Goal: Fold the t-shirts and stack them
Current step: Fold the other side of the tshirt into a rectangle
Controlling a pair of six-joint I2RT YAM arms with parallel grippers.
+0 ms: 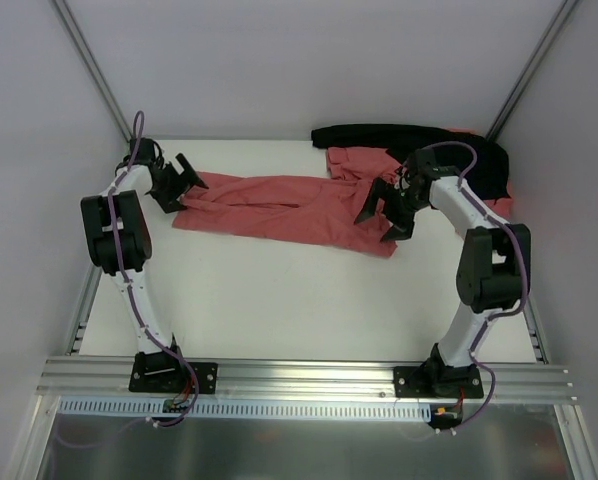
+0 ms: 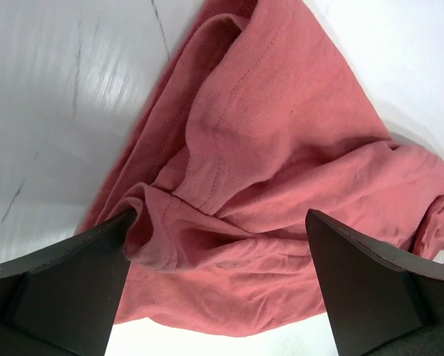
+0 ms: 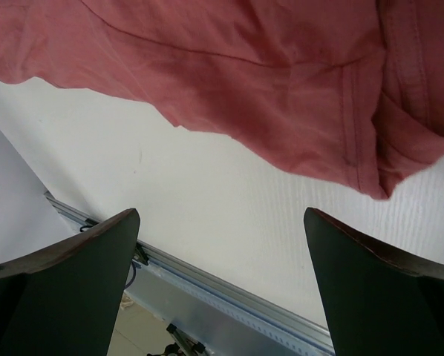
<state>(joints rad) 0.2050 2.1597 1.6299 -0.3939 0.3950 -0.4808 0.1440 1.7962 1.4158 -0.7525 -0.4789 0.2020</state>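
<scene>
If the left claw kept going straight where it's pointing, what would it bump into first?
Probably the crumpled red t-shirt, bunched right ahead of the open left gripper; how far away is hard to judge.

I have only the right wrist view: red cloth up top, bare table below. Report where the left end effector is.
Observer: The left end effector hangs open at the left end of the spread t-shirt.
Operator: Tell me what lies beyond the shirt on my side.
Observer: A black garment lies at the far right corner of the table, with salmon cloth bunched against its near edge.
Operator: Describe the left wrist picture.
Observer: Crumpled cloth with a stitched hem sits between its open fingers.
</scene>
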